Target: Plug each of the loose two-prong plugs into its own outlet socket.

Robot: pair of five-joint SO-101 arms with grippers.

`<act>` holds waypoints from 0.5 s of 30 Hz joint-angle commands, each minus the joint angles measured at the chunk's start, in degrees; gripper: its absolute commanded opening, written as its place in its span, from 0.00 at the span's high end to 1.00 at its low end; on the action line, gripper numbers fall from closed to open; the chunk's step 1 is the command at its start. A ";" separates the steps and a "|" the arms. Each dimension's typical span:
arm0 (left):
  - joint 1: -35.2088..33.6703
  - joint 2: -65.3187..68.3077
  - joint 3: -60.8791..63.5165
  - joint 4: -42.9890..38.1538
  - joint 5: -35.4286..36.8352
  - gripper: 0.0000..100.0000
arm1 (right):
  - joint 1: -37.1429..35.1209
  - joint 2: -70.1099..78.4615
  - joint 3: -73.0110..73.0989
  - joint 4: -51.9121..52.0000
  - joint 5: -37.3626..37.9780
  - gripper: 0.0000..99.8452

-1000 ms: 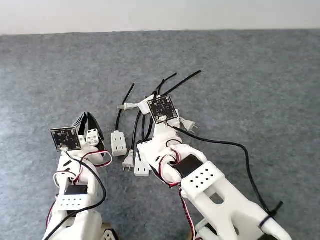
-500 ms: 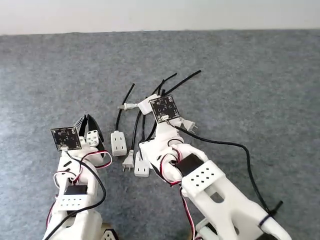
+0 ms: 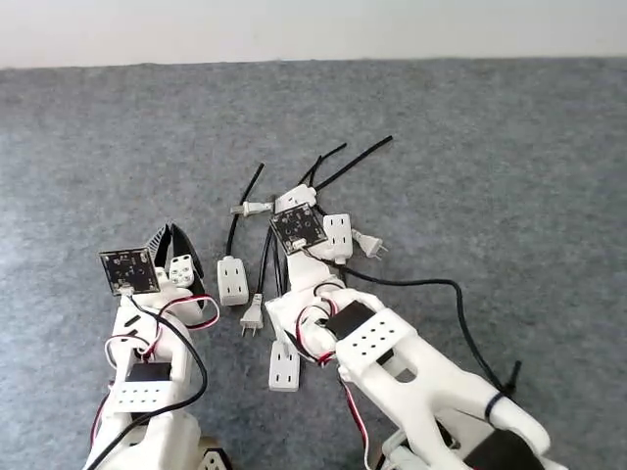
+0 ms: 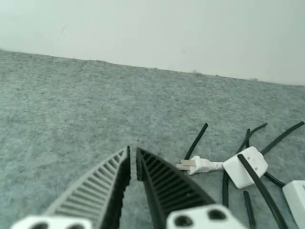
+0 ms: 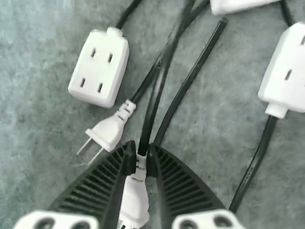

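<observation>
High view: a grey mat is seen under both arms. The left gripper is placed low on the left, black fingers pressed together, nothing held. The right arm is stretched over the cable tangle in the middle, and its fingers are hidden beneath it here. A first socket is laid between the two arms, with a loose plug just beside it on the robot's side. A second socket is seen beside the right arm's camera board, and a third plug lies just beside that socket. A third socket is lying against the right arm, nearer the base. Farther out, a far plug and a far socket are seen close together.

Left wrist view: the left gripper is clenched to a thin slit, empty, over the mat. The far plug is seen with bare prongs, just beside the far socket, and black cords are draped across it.

Right wrist view: the right gripper is clamped on a white ribbed cord end; whether it belongs to a plug or a socket cannot be told. A black cord is led out past the tips. The loose plug is lying just beside the fingertips, prongs bare. The first socket is near it, and the second socket is on the other side of the cords
</observation>
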 commanded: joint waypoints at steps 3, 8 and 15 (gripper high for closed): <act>-0.44 -0.79 -0.48 0.26 0.26 0.98 | -0.22 -0.04 -1.58 -0.66 0.88 0.99; -0.09 -0.79 -0.66 3.52 0.26 0.98 | 2.33 -6.37 -1.23 2.15 0.97 0.99; 4.22 -0.70 -13.14 33.85 2.64 0.98 | 12.09 -20.00 -1.23 10.68 5.01 0.99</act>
